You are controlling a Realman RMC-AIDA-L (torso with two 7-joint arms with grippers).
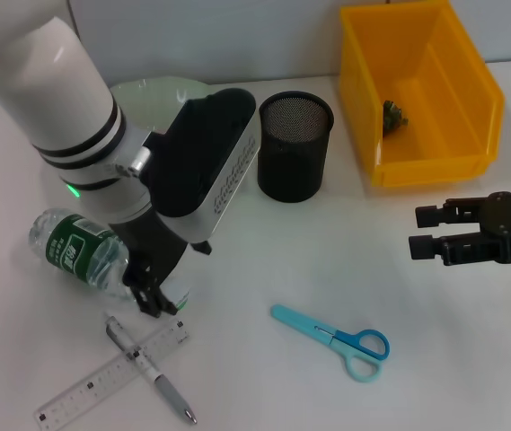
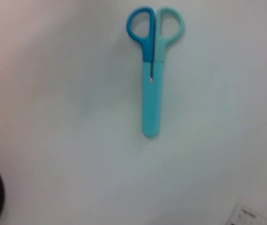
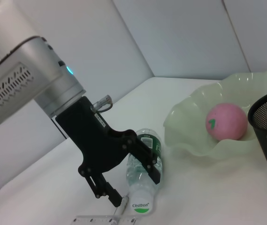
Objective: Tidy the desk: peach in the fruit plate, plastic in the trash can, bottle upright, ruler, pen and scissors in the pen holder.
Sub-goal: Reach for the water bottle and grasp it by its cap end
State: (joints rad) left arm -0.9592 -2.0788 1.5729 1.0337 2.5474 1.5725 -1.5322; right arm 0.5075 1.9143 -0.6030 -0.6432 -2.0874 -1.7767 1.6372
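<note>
A clear water bottle (image 1: 75, 251) with a green label lies on its side at the left. My left gripper (image 1: 156, 301) is open at its cap end, and in the right wrist view its fingers (image 3: 145, 157) stand on either side of the bottle's neck (image 3: 140, 199). A clear ruler (image 1: 111, 379) lies crossed under a grey pen (image 1: 152, 373) just in front. Blue-and-teal scissors (image 1: 331, 337) lie closed in the middle front and also show in the left wrist view (image 2: 152, 84). The pink peach (image 3: 225, 121) sits in the pale green fruit plate (image 3: 189, 136). My right gripper (image 1: 424, 232) is open and empty at the right.
A black mesh pen holder (image 1: 295, 144) stands at the middle back. A yellow bin (image 1: 435, 153) at the back right holds a crumpled green piece (image 1: 393, 114). My left arm hides most of the fruit plate (image 1: 152, 90) in the head view.
</note>
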